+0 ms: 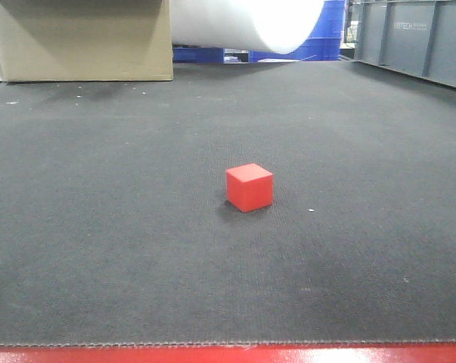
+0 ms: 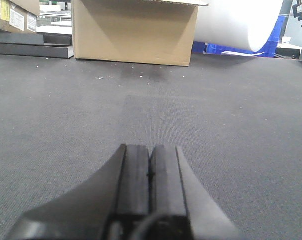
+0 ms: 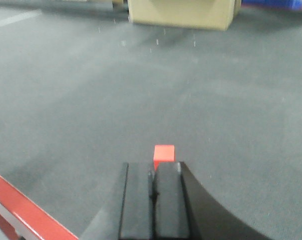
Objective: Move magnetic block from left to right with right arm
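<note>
Dark grey carpet-like matting [image 1: 107, 249] covers the work table from edge to edge, with a red rail [image 1: 228, 355] running along its near side in the exterior front-facing view; at the far end stand a large cardboard box [image 1: 84, 41], a broad white roll [image 1: 246, 23] lying on its side, blue crates [image 1: 330, 34] behind it and a grey metal bin [image 1: 417, 38] off to one side. On the open matting, about midway across the front view, the magnetic block [image 1: 249, 187] sits flat and alone, one corner turned toward the camera. From the right wrist-mounted view the right gripper [image 3: 153, 175] hangs above the mat with its two black pads pressed together and nothing between them, the cube showing just beyond their tips, not touching. The left gripper [image 2: 150, 162] is likewise pressed closed and empty, raised over bare matting, facing the cardboard box, well apart from the block
</note>
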You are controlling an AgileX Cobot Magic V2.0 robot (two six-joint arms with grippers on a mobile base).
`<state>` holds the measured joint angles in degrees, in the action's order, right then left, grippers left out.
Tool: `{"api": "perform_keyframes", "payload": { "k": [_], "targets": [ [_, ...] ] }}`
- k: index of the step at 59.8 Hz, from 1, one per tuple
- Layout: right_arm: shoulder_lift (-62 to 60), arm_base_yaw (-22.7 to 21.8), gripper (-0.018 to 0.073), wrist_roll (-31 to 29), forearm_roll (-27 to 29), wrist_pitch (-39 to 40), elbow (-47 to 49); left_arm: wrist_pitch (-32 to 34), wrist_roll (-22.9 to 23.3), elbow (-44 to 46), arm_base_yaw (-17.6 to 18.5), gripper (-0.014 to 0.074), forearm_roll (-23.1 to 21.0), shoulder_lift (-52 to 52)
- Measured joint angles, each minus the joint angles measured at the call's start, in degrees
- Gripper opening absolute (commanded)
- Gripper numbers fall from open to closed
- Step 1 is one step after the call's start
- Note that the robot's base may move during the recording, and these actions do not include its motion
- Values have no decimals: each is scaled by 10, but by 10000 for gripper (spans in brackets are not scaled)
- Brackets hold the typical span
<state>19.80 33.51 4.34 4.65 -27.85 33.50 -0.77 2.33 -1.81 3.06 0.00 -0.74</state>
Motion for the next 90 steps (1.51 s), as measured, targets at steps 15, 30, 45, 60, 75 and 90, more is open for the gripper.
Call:
{"api": "perform_keyframes", "payload": {
  "k": [15, 30, 45, 60, 75, 90],
  "targets": [
    [-20, 0, 58, 0, 0, -1, 0, 0, 0, 0, 0, -116, 0, 0],
    [-21, -4, 58, 0, -17, 9, -1, 0, 0, 0, 0, -116, 0, 0],
    [-33, -152, 58, 0, -30, 112, -94, 0, 0, 0, 0, -116, 0, 0],
    [-112, -310, 58, 0, -30, 233, -252, 0, 0, 0, 0, -116, 0, 0],
    [-198, -362, 58, 0, -30, 248, -345, 0, 0, 0, 0, -115, 0, 0],
    [-204, -362, 58, 0, -30, 250, -352, 0, 0, 0, 0, -115, 0, 0]
  ]
}}
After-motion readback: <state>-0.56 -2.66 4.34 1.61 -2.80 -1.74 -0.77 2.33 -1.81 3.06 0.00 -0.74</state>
